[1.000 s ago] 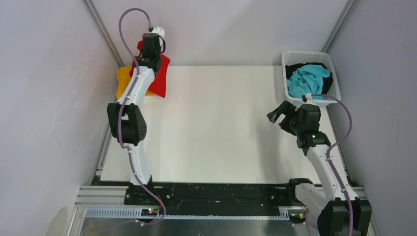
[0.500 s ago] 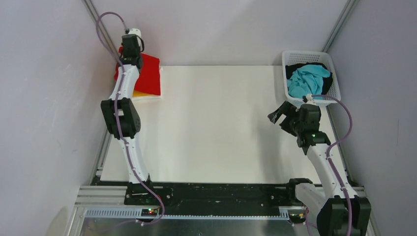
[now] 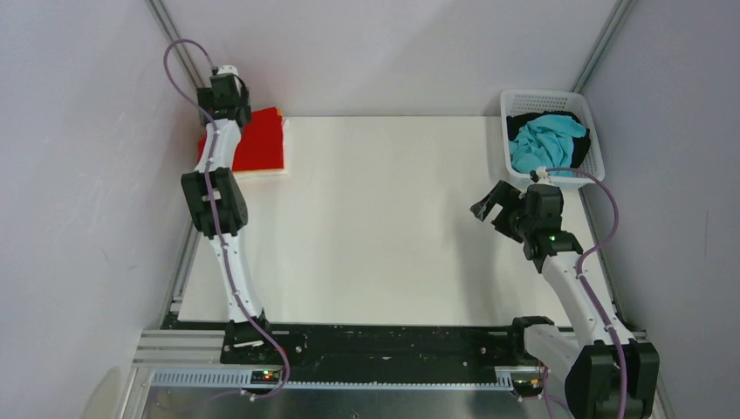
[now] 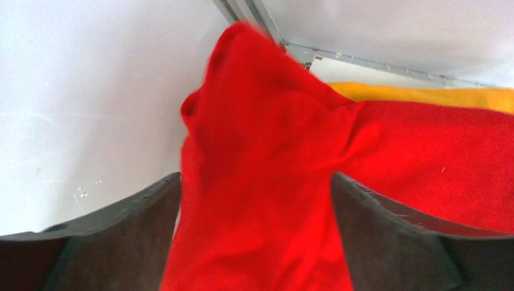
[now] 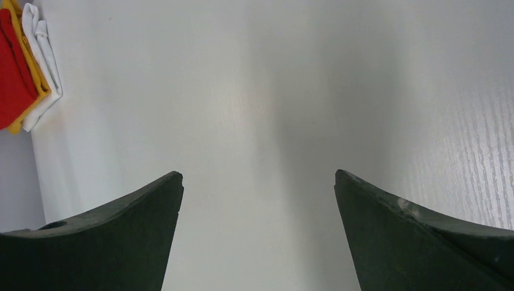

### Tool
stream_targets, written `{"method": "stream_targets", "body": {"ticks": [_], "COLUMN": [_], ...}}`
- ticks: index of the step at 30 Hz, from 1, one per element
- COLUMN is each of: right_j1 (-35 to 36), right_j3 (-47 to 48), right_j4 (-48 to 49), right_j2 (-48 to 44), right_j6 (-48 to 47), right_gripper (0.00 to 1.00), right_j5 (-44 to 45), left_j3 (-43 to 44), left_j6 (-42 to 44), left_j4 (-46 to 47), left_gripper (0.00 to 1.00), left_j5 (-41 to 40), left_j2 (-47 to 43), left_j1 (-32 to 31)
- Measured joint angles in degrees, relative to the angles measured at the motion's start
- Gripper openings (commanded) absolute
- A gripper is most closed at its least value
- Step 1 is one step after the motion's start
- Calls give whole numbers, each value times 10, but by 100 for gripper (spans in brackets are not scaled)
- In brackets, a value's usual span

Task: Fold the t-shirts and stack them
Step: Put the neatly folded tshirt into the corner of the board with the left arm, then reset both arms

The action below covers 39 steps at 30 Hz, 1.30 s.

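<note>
The middle of the desk (image 3: pixel 384 227) is unobstructed. The far left corner is occupied by the stacked t-shirts (image 3: pixel 262 147), with the left end effector (image 4: pixel 254 182) over them. The far right corner is blocked by the basket (image 3: pixel 541 93), the right end effector (image 3: pixel 489 202) just before it.

Red t-shirt (image 4: pixel 260 182): raised fold blurred in the left wrist view, cloth cut off at the bottom and right edges; from above, its left part lies under the left arm (image 3: pixel 218 147). Orange-yellow t-shirt (image 4: pixel 424 95): a strip only, the rest under the red. White t-shirt (image 5: pixel 45 60): folded edge only, stack cut by the right wrist view's left edge. Black t-shirt (image 3: pixel 524 120): mostly under the turquoise t-shirt (image 3: pixel 545 140) in the basket (image 3: pixel 541 94).
</note>
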Motion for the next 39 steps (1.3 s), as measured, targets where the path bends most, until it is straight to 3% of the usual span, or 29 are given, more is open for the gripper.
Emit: {"method": "stream_targets", "body": {"ticks": [9, 14, 18, 22, 28, 35, 39], "right_j1": [0, 0, 0, 0, 0, 6, 16], "right_j3": [0, 0, -4, -33, -97, -127, -151], "right_j4": [-1, -16, -33, -41, -47, -45, -33], "right_j2": [-9, -57, -98, -137, -183, -234, -285], "right_j6": [0, 2, 2, 10, 26, 41, 53], "right_gripper": [100, 100, 100, 100, 100, 100, 100], "right_j5": [0, 6, 14, 13, 8, 15, 30], "left_j3": [-40, -121, -194, -327, -629, -969, -1076], "left_j6": [-43, -64, -97, -178, -288, -369, -402], "left_j4": [9, 5, 16, 44, 134, 172, 140], "left_gripper": [100, 100, 100, 100, 100, 100, 100], "left_j5": [-7, -13, -16, 15, 21, -13, -40], "left_j2": [-45, -149, -263, -410, -641, -819, -932], "left_j1": [-4, -32, -101, -181, -268, -455, -469]}}
